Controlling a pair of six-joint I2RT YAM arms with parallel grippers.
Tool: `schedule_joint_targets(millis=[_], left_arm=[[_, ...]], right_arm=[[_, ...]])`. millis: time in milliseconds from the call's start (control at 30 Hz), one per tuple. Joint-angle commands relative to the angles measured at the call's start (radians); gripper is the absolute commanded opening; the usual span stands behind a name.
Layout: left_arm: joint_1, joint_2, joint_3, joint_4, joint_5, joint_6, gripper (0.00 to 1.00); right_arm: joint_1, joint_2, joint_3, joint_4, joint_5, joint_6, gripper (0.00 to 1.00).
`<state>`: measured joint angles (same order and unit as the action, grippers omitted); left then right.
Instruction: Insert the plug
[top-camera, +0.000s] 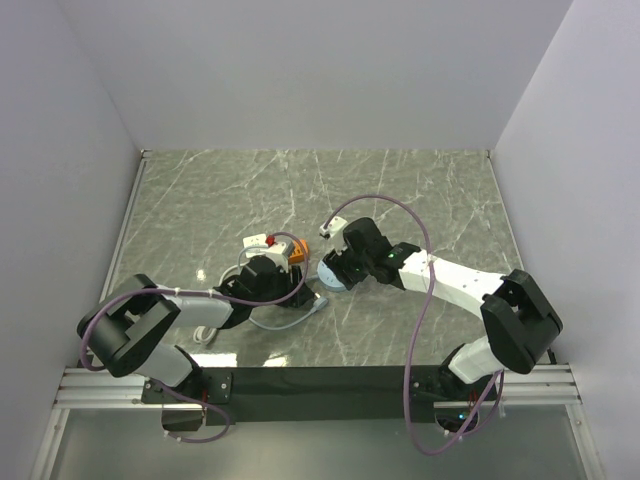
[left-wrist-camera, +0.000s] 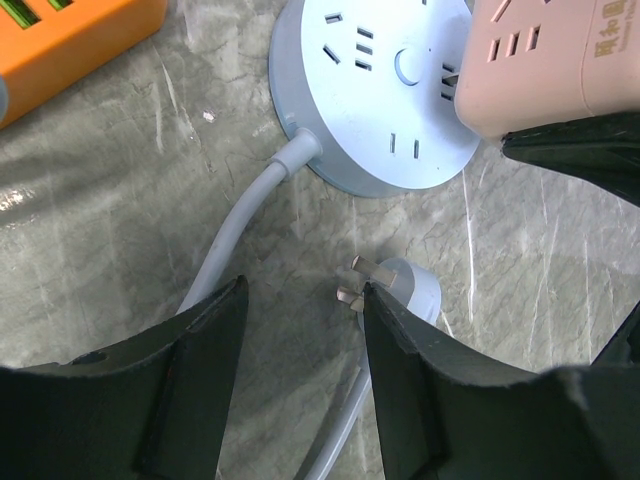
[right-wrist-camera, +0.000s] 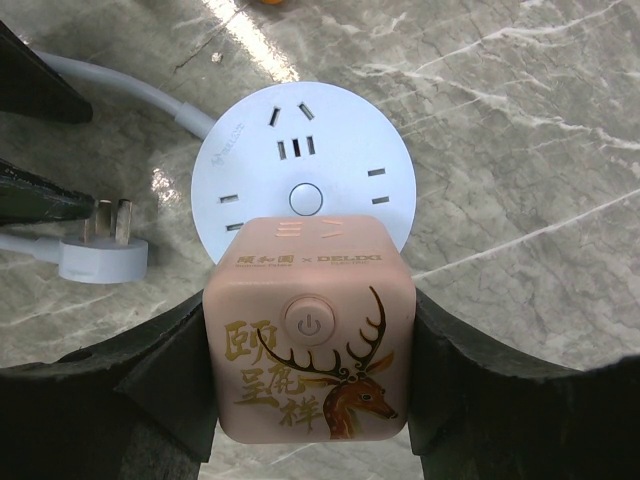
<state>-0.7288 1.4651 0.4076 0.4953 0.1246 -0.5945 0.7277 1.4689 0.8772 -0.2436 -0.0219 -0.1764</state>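
- My left gripper (left-wrist-camera: 305, 300) is open: the two dark fingers (left-wrist-camera: 190, 380) stand apart and only bare marble and a piece of grey cable (left-wrist-camera: 240, 220) show between them.
- The plug (left-wrist-camera: 412, 288), white with flat metal prongs, lies flat on the worktop (top-camera: 420, 200) near the middle, a little toward the near edge. It is not held.
- The prongs of the plug are just beside the tip of one left finger. I cannot tell if they touch it.
- The prongs point to one side of the round socket (left-wrist-camera: 380, 90), which lies near the plug but apart from it.
- The round socket is pale blue and flat on the worktop, with several groups of slots and one round button on its face. The grey cable leaves its side and runs to the left.
- My right gripper (right-wrist-camera: 308, 305) is closed on a pink cube socket (right-wrist-camera: 310, 340), one finger on each side of it.
- The cube shows a power button and a drawing of a deer on its upper face. It covers part of the round socket; whether it rests on it I cannot tell.
- An orange power strip (left-wrist-camera: 60, 40) lies just to the left of the round socket, toward the far edge.
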Motion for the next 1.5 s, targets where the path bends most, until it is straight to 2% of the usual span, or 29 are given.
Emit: schedule_joint_targets(millis=[0, 1033, 1467], left_arm=[[0.005, 0.034, -0.013, -0.067, -0.023, 0.024, 0.57], [0.006, 0.026, -0.012, -0.095, -0.057, 0.027, 0.57], [0.043, 0.018, -0.018, -0.109, -0.082, 0.035, 0.57]], right_arm=[[-0.008, 0.001, 0.014, -0.031, 0.0, 0.008, 0.0], [-0.008, 0.028, 0.022, -0.088, 0.02, 0.032, 0.0], [-0.008, 0.031, 0.016, -0.103, 0.017, 0.044, 0.0]])
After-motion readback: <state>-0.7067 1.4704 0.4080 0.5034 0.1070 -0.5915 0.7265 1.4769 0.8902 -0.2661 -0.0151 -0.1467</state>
